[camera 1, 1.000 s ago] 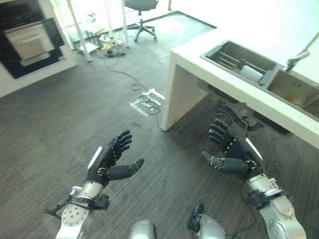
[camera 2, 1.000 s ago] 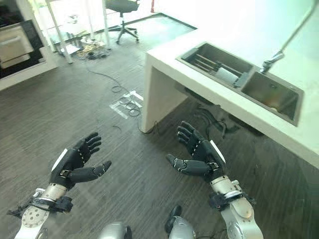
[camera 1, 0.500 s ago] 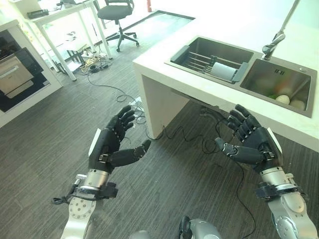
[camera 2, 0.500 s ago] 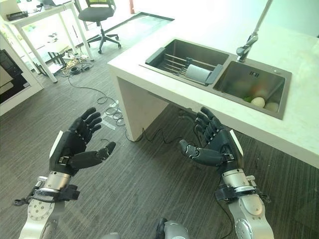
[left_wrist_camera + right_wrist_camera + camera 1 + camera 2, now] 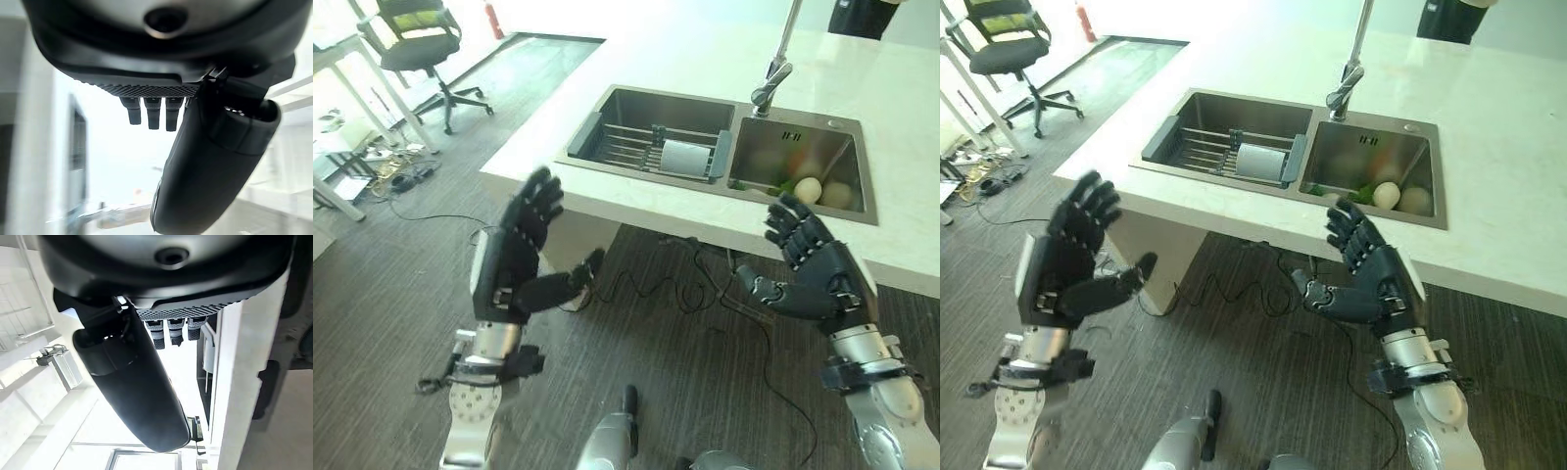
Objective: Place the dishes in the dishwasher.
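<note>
A white counter point(image 5: 636, 211) carries a double steel sink point(image 5: 720, 147), taken as landmark. A drying rack point(image 5: 636, 147) with a pale cup-like dish point(image 5: 683, 157) sits in its left basin; rounded items point(image 5: 808, 189) lie in the right. Before the sink, the left hand point(image 5: 514, 259) and right hand point(image 5: 818, 274) are raised, spread and empty, apparently readied for reaching.

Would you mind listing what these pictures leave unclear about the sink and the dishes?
- Right basin: pale round things and green bits, too small to identify.
- Rack in left basin: pale cylinder, unclear whether it is a dish.
- Faucet: top cut off by the frame edge.
- Both open hands, left hand and right hand, hold nothing.
</note>
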`<state>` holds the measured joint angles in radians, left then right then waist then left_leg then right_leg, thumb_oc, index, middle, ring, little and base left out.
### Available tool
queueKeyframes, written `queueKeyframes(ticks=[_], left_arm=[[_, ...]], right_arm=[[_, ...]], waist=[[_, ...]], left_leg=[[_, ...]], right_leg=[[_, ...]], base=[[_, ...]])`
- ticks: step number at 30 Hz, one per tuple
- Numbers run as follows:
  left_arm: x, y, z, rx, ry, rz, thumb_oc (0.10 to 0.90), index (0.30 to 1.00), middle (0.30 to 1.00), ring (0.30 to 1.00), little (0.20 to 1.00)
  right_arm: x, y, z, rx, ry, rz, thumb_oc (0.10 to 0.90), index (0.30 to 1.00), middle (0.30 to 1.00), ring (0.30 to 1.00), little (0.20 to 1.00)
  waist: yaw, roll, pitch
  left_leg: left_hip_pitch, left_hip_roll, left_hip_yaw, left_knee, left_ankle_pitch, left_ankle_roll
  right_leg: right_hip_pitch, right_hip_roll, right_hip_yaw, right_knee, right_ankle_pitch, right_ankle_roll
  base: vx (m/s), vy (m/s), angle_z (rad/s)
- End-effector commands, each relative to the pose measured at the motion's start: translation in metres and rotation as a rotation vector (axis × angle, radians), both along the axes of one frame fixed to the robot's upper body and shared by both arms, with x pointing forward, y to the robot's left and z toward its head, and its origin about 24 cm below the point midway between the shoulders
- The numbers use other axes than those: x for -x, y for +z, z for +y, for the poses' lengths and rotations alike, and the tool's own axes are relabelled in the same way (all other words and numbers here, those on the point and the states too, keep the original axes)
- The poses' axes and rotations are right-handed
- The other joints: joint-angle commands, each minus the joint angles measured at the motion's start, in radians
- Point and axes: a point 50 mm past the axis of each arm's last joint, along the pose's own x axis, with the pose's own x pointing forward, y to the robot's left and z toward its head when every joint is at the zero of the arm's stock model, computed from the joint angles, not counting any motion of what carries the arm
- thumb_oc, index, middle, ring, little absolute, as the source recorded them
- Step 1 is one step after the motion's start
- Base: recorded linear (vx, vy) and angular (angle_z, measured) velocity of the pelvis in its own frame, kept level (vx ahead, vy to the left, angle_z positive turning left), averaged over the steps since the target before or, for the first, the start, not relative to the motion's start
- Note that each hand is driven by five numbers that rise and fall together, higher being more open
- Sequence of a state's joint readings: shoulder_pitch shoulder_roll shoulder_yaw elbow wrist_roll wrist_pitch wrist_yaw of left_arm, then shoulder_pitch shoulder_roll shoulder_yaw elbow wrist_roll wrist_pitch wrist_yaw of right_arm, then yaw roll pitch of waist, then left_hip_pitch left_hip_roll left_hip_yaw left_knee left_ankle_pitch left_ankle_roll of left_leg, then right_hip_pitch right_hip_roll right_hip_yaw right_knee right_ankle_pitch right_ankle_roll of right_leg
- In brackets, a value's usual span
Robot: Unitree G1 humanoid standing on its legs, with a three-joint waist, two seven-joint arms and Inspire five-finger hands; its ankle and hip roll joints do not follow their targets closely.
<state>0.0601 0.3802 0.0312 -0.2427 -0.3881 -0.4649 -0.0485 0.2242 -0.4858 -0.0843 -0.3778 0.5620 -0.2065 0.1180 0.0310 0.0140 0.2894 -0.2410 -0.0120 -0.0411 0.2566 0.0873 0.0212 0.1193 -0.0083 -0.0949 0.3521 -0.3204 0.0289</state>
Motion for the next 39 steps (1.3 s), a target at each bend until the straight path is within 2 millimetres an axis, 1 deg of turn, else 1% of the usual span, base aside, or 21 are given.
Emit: queueKeyframes(ticks=[1, 2, 3, 4, 5, 6, 7, 9, 10, 13, 16, 18, 23, 29, 31, 32, 33, 35, 36, 38, 39], left_arm=[[0.017, 0.041, -0.004, -0.055, -0.044, -0.249, 0.800, 0.900, 0.900, 0.900, 0.900], [0.016, 0.044, -0.009, -0.069, -0.063, -0.253, 0.800, 0.900, 0.900, 0.900, 0.900], [0.016, 0.045, -0.011, -0.081, -0.068, -0.256, 0.800, 0.900, 0.900, 0.900, 0.900], [0.017, 0.046, -0.011, -0.088, -0.069, -0.258, 0.800, 0.900, 0.900, 0.900, 0.900], [0.018, 0.045, -0.012, -0.095, -0.049, -0.260, 0.800, 0.900, 0.900, 0.900, 0.900], [0.017, 0.045, -0.011, -0.099, -0.032, -0.258, 0.800, 0.900, 0.900, 0.900, 0.900], [0.015, 0.046, -0.011, -0.100, -0.021, -0.257, 0.800, 0.900, 0.900, 0.900, 0.900], [0.013, 0.048, -0.008, -0.111, -0.002, -0.269, 0.800, 0.900, 0.900, 0.900, 0.900], [0.013, 0.048, -0.007, -0.123, 0.005, -0.274, 0.800, 0.900, 0.900, 0.900, 0.900], [0.013, 0.047, -0.004, -0.139, 0.022, -0.269, 0.800, 0.900, 0.900, 0.900, 0.900], [0.016, 0.043, -0.004, -0.142, 0.035, -0.250, 0.800, 0.900, 0.900, 0.900, 0.900], [0.016, 0.042, -0.003, -0.142, 0.041, -0.245, 0.800, 0.900, 0.900, 0.900, 0.900], [0.015, 0.043, -0.005, -0.126, 0.038, -0.236, 0.800, 0.900, 0.900, 0.900, 0.900], [0.018, 0.046, -0.008, -0.096, 0.025, -0.266, 0.800, 0.900, 0.900, 0.900, 0.900], [0.020, 0.046, -0.006, -0.077, 0.032, -0.270, 0.800, 0.900, 0.900, 0.900, 0.900], [0.022, 0.045, -0.004, -0.064, 0.060, -0.271, 0.800, 0.900, 0.900, 0.900, 0.900], [0.022, 0.045, -0.003, -0.053, 0.064, -0.269, 0.800, 0.900, 0.900, 0.900, 0.900], [0.025, 0.043, -0.002, -0.033, 0.077, -0.271, 0.800, 0.900, 0.900, 0.900, 0.900], [0.025, 0.043, -0.002, -0.033, 0.077, -0.272, 0.800, 0.900, 0.900, 0.900, 0.900], [0.028, 0.040, -0.004, -0.018, 0.082, -0.276, 0.800, 0.900, 0.900, 0.900, 0.900], [0.027, 0.040, -0.005, -0.019, 0.072, -0.277, 0.800, 0.900, 0.900, 0.900, 0.900]], right_arm=[[0.001, 0.045, 0.008, -0.066, 0.008, -0.301, 0.800, 0.900, 0.900, 0.900, 0.900], [-0.001, 0.044, 0.011, -0.087, -0.002, -0.299, 0.800, 0.900, 0.900, 0.900, 0.900], [-0.001, 0.043, 0.014, -0.090, 0.003, -0.296, 0.800, 0.900, 0.900, 0.900, 0.900], [-0.001, 0.043, 0.016, -0.086, 0.005, -0.292, 0.800, 0.900, 0.900, 0.900, 0.900], [-0.004, 0.042, 0.020, -0.081, 0.025, -0.287, 0.800, 0.900, 0.900, 0.900, 0.900], [-0.007, 0.040, 0.023, -0.073, 0.038, -0.279, 0.800, 0.900, 0.900, 0.900, 0.900], [-0.010, 0.040, 0.024, -0.069, 0.043, -0.276, 0.800, 0.900, 0.900, 0.900, 0.900], [-0.012, 0.040, 0.019, -0.071, 0.042, -0.280, 0.800, 0.900, 0.900, 0.900, 0.900], [-0.011, 0.041, 0.016, -0.073, 0.043, -0.284, 0.800, 0.900, 0.900, 0.900, 0.900], [-0.010, 0.042, 0.013, -0.077, 0.054, -0.288, 0.800, 0.900, 0.900, 0.900, 0.900], [-0.008, 0.039, 0.015, -0.079, 0.071, -0.276, 0.800, 0.900, 0.900, 0.900, 0.900], [-0.007, 0.037, 0.015, -0.082, 0.079, -0.272, 0.800, 0.900, 0.900, 0.900, 0.900], [-0.006, 0.040, 0.017, -0.065, 0.084, -0.279, 0.800, 0.900, 0.900, 0.900, 0.900], [-0.005, 0.049, 0.019, 0.052, 0.094, -0.322, 0.800, 0.900, 0.900, 0.900, 0.900], [-0.004, 0.052, 0.018, 0.071, 0.113, -0.322, 0.800, 0.900, 0.900, 0.900, 0.900], [-0.003, 0.053, 0.016, 0.075, 0.128, -0.323, 0.800, 0.900, 0.900, 0.900, 0.900], [-0.003, 0.053, 0.016, 0.080, 0.135, -0.324, 0.800, 0.900, 0.900, 0.900, 0.900], [-0.001, 0.054, 0.016, 0.095, 0.158, -0.330, 0.800, 0.900, 0.900, 0.900, 0.900], [-0.001, 0.054, 0.016, 0.095, 0.158, -0.330, 0.800, 0.900, 0.900, 0.900, 0.900], [0.000, 0.054, 0.018, 0.110, 0.183, -0.339, 0.800, 0.900, 0.900, 0.900, 0.900], [-0.001, 0.055, 0.019, 0.111, 0.180, -0.342, 0.800, 0.900, 0.900, 0.900, 0.900]], waist=[[0.024, -0.038, -0.105], [0.022, -0.041, -0.118], [0.021, -0.038, -0.116], [0.023, -0.037, -0.115], [0.021, -0.026, -0.112], [0.019, -0.019, -0.108], [0.020, -0.019, -0.108], [0.012, -0.019, -0.102], [0.007, -0.025, -0.093], [-0.013, -0.051, -0.078], [-0.033, -0.060, -0.074], [-0.039, -0.058, -0.074], [-0.053, -0.062, -0.094], [-0.086, -0.049, -0.142], [-0.091, -0.048, -0.153], [-0.089, -0.045, -0.164], [-0.086, -0.045, -0.166], [-0.071, -0.057, -0.166], [-0.070, -0.064, -0.166], [-0.047, -0.078, -0.143], [-0.037, -0.089, -0.133]], left_leg=[[0.007, 0.005, -0.043, 0.043, -0.217, -0.031], [0.021, -0.026, -0.057, 0.043, -0.234, 0.006], [0.038, -0.044, -0.062, 0.043, -0.244, 0.020], [0.048, -0.051, -0.057, 0.043, -0.250, 0.027], [0.066, -0.043, -0.035, 0.043, -0.263, 0.029], [0.079, -0.034, -0.012, 0.043, -0.269, 0.027], [0.080, -0.026, 0.008, 0.043, -0.269, 0.021], [0.091, 0.005, 0.069, 0.043, -0.278, 0.007], [0.100, 0.010, 0.092, 0.043, -0.285, 0.004], [0.138, -0.002, 0.144, 0.043, -0.322, 0.008], [0.210, -0.020, 0.180, 0.043, -0.381, 0.025], [0.237, -0.021, 0.190, 0.043, -0.404, 0.033], [0.278, -0.023, 0.210, 0.043, -0.436, 0.039], [0.352, 0.013, 0.208, 0.043, -0.464, 0.017], [0.368, 0.022, 0.208, 0.043, -0.460, 0.005], [0.389, 0.033, 0.199, 0.043, -0.383, -0.023], [0.395, 0.035, 0.196, 0.043, -0.343, -0.036], [0.413, 0.016, 0.176, 0.071, -0.215, -0.067], [0.410, 0.009, 0.178, 0.070, -0.208, -0.066], [0.266, -0.001, 0.161, 0.290, -0.153, -0.090], [0.203, -0.001, 0.165, 0.310, -0.168, -0.078]], right_leg=[[0.013, -0.100, -0.073, -0.052, 0.086, 0.105], [0.033, -0.098, -0.088, -0.034, 0.208, 0.122], [-0.002, -0.107, -0.096, 0.065, 0.281, 0.130], [-0.041, -0.115, -0.100, 0.135, 0.305, 0.133], [-0.105, -0.125, -0.123, 0.215, 0.310, 0.126], [-0.144, -0.127, -0.149, 0.206, 0.284, 0.111], [-0.152, -0.117, -0.166, 0.163, 0.254, 0.100], [-0.145, -0.089, -0.236, -0.028, 0.238, 0.084], [-0.163, -0.104, -0.252, -0.052, 0.237, 0.083], [-0.279, -0.172, -0.234, -0.052, 0.279, 0.113], [-0.392, -0.237, -0.216, -0.052, 0.348, 0.142], [-0.402, -0.239, -0.210, -0.052, 0.322, 0.149], [-0.386, -0.248, -0.216, -0.052, 0.343, 0.159], [-0.362, -0.202, -0.199, -0.052, 0.296, 0.135], [-0.354, -0.186, -0.192, -0.052, 0.279, 0.121], [-0.340, -0.160, -0.185, -0.052, 0.251, 0.094], [-0.333, -0.152, -0.182, -0.052, 0.241, 0.084], [-0.307, -0.139, -0.159, -0.052, 0.207, 0.056], [-0.312, -0.145, -0.156, -0.052, 0.210, 0.054], [-0.265, -0.137, -0.136, -0.052, 0.182, 0.022], [-0.252, -0.143, -0.135, -0.052, 0.181, 0.019]], base=[[0.24, 0.287, -0.07], [0.25, 0.325, -0.01], [0.29, 0.399, -0.16], [0.16, 0.294, -0.13], [0.13, 0.241, -0.28], [0.13, 0.189, -0.36], [0.15, 0.085, -0.81], [0.18, -0.017, -0.79], [0.14, -0.061, -0.42], [0.16, -0.074, -0.61], [0.35, -0.125, -0.11], [0.39, -0.176, -0.01], [0.29, -0.198, 0.15], [0.30, -0.229, 0.18], [0.30, -0.284, 0.05], [0.25, -0.275, -0.04], [0.27, -0.296, -0.22], [0.17, -0.195, -0.36], [0.12, -0.170, -0.38], [0.08, -0.168, -0.51], [0.07, -0.126, -0.35]])
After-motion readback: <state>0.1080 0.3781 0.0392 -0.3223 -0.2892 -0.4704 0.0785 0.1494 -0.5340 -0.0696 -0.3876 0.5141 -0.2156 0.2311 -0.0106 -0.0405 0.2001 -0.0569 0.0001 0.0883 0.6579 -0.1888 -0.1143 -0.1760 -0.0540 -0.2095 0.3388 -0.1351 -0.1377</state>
